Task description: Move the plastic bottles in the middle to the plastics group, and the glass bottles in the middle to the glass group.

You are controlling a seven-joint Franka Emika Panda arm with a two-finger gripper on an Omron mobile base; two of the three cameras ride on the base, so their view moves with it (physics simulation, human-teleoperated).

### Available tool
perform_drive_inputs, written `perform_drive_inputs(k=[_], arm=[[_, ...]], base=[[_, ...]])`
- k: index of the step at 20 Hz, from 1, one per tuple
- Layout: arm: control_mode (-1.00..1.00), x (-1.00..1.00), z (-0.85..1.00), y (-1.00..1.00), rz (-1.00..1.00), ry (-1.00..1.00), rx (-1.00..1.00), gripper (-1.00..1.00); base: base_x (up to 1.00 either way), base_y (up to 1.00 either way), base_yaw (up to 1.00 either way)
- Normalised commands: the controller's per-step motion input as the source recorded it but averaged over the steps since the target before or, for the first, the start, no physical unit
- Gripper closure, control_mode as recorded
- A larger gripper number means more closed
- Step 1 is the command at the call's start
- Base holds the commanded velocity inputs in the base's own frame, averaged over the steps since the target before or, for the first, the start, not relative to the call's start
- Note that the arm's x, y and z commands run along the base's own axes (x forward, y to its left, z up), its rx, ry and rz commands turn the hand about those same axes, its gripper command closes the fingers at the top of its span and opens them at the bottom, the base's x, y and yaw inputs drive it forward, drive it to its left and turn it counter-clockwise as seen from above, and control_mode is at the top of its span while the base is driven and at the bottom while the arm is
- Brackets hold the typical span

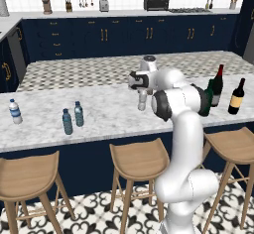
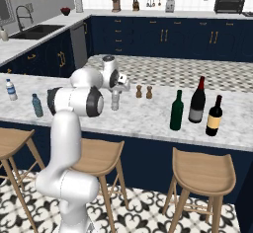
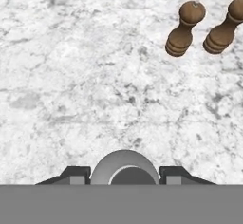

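Note:
My gripper (image 3: 124, 175) points straight down over the middle of the marble counter (image 1: 104, 111), its fingertips (image 3: 76, 174) pressed against both sides of the clear greyish-white bottle (image 1: 142, 101) (image 2: 115, 100). I cannot tell whether that bottle stands on the counter or hangs just above it. On the left, the pale blue bottle (image 1: 78, 114) stands beside the teal-blue bottle (image 1: 67, 122) (image 2: 37, 105), with the white blue-banded bottle (image 1: 15, 111) (image 2: 10, 90) further left. The green wine bottle (image 2: 176, 111) stands to the right, close to two red-topped wine bottles (image 2: 197, 100) (image 2: 214, 116).
Two brown pepper mills (image 3: 184, 28) (image 3: 223, 27) stand on the counter just behind and to the right of the gripper. Three wooden stools (image 1: 139, 161) line the counter's near edge. Open marble lies between the held bottle and the left bottles.

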Motion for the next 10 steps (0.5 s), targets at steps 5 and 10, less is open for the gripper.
perform_drive_inputs(k=[5, 10], arm=[[-1.00, -0.49, 0.41, 0.29, 0.01, 0.00, 0.10, 1.00], [-1.00, -0.39, 0.43, 0.50, 0.11, 0.00, 0.06, 1.00]], base=[[0.00, 0.00, 0.00], [0.00, 0.00, 0.00]])
